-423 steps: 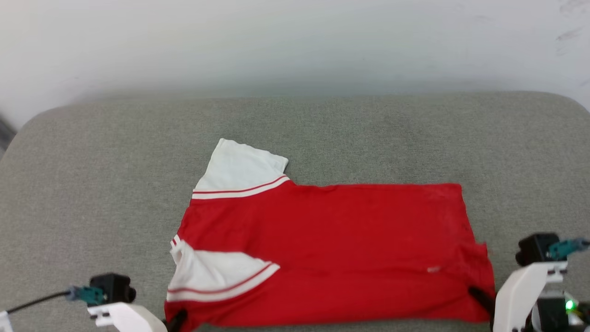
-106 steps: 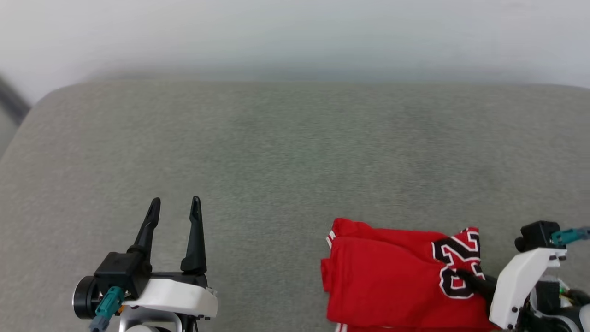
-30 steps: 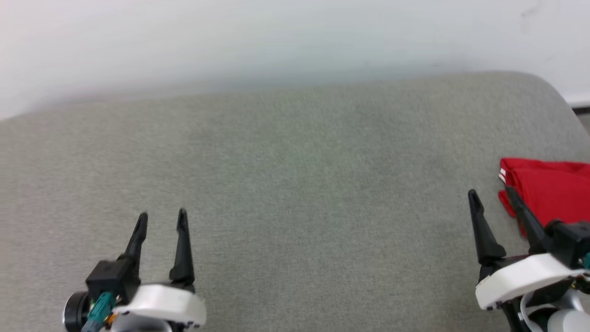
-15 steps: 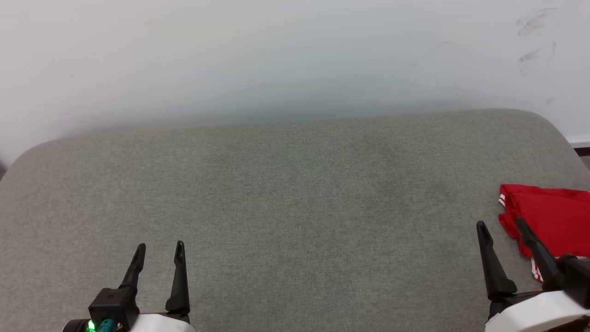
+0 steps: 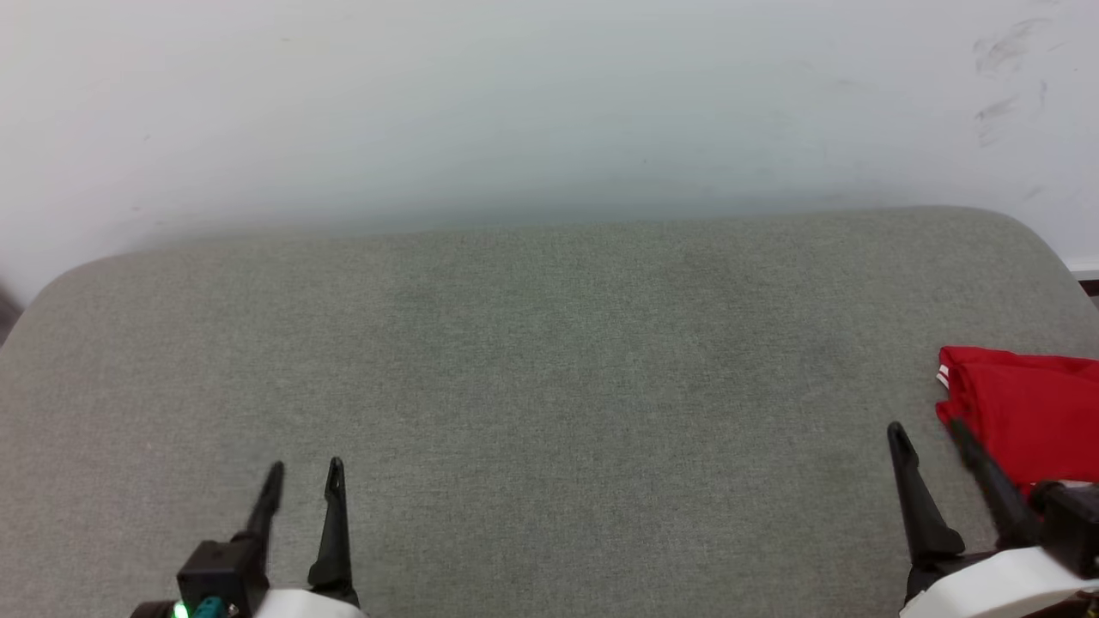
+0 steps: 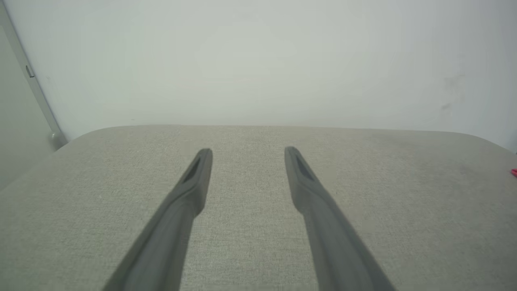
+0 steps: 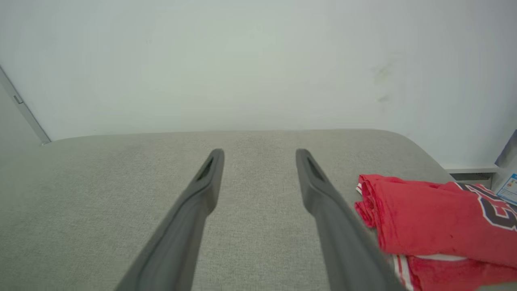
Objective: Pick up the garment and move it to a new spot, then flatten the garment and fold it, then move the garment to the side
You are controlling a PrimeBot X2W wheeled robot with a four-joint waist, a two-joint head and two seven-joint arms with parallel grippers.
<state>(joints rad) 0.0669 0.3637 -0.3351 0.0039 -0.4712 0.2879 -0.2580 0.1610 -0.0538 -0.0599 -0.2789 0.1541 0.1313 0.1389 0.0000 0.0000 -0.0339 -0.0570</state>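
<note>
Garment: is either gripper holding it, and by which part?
Nothing is held. The left gripper and right gripper are open and empty; the folded garment lies on the cushion.

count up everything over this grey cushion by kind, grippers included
folded red jersey: 1
open two-finger grippers: 2 (left gripper, right gripper)
total: 3
</note>
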